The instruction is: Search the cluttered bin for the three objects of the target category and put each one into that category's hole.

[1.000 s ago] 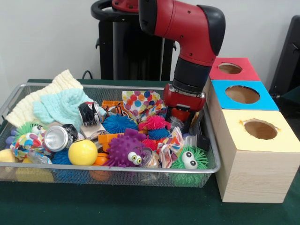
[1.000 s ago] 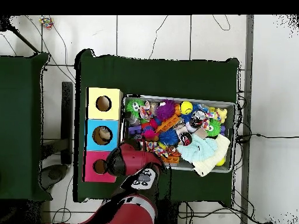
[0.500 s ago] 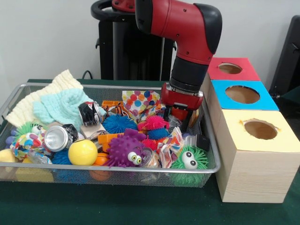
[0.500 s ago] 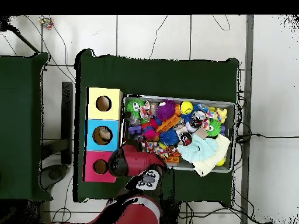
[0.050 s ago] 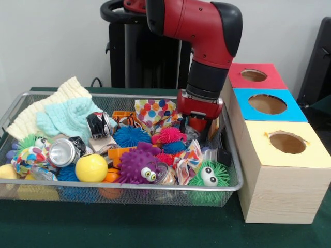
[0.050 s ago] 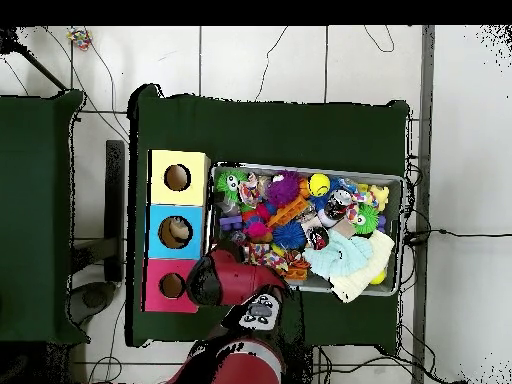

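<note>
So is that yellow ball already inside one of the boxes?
No, the yellow ball lies in the wire bin, near its front edge, among the other toys.

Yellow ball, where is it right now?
Front view: the yellow ball lies near the bin's front left, between the crushed can and the purple spiky toy.

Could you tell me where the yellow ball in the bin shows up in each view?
Front view: yellow ball near the bin's front edge, left of the purple spiky toy.
Overhead view: yellow ball at the bin's top edge, right of the purple spiky toy.
</note>
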Tool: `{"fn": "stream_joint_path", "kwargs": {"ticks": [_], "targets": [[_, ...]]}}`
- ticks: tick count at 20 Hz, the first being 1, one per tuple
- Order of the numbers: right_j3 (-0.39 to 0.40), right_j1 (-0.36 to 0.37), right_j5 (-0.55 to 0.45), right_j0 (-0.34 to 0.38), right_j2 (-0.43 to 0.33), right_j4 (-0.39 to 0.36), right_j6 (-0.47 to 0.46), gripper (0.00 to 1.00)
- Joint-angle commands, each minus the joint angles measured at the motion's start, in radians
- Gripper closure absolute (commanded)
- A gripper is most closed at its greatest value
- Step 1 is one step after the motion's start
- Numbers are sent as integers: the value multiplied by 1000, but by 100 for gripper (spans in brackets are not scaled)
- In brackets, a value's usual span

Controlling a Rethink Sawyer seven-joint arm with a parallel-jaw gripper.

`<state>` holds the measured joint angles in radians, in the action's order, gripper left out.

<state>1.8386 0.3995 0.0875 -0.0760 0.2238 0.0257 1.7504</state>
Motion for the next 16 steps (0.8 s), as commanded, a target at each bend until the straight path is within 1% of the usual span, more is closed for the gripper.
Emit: {"fn": "stream_joint_path", "kwargs": {"ticks": [1, 6, 9, 12, 16], "targets": [[119, 86, -103, 40, -106, -17, 160, 100], [174, 222, -194, 33, -93, -7, 144, 100], [190, 289, -250, 23, -83, 1, 135, 100], [191, 348, -315, 6, -67, 11, 130, 100], [168, 399, -394, -21, -47, 24, 139, 100]]}}
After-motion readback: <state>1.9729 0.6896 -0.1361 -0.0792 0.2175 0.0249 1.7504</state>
